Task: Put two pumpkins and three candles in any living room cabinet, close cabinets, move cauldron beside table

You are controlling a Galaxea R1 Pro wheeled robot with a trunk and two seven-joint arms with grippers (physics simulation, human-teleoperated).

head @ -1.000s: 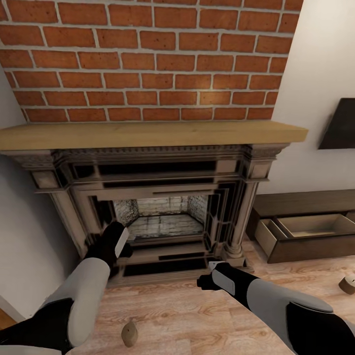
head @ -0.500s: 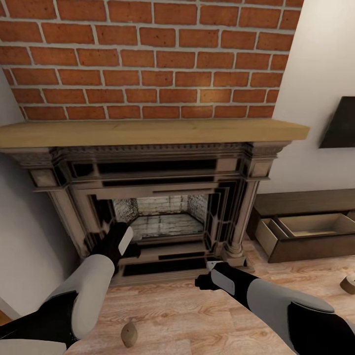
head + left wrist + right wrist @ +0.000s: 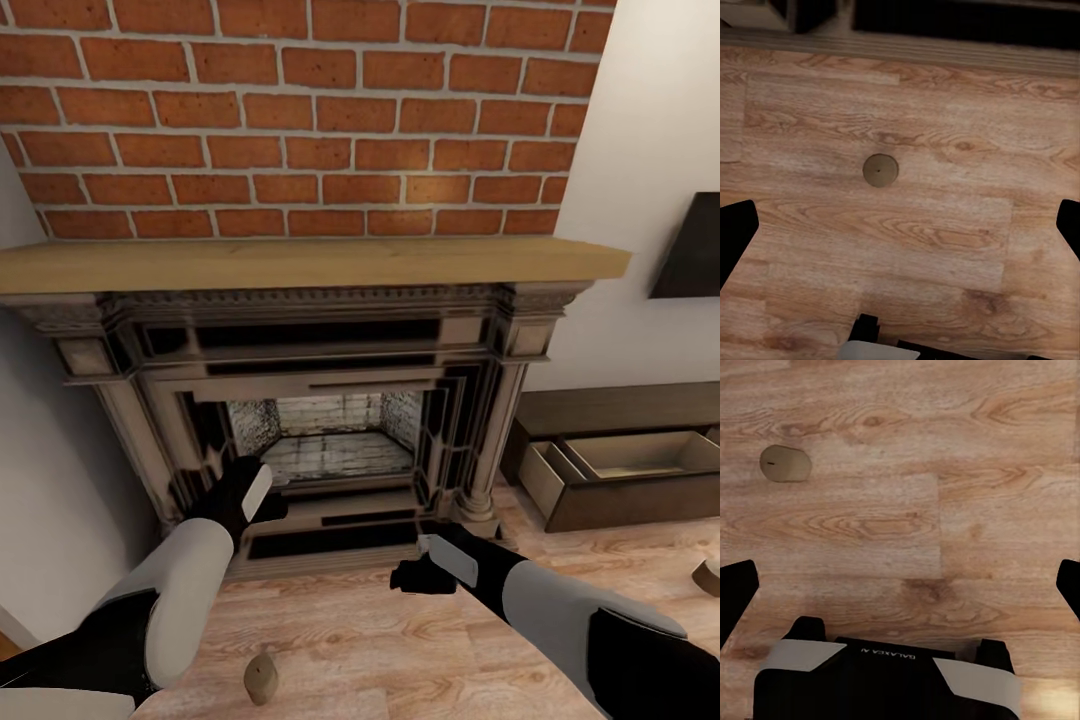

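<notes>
While both my arms hang over the wood floor (image 3: 400, 640), one candle (image 3: 261, 678) stands upright below my left gripper (image 3: 900, 225), fingers spread and empty, right gripper (image 3: 900, 585) likewise released, another candle (image 3: 785, 463) off to one side, head view adds the cabinet (image 3: 620, 470) with drawers open.

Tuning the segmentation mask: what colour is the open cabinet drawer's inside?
Pale beige inside the drawer, dark-brown front; clearest in the head view.
</notes>
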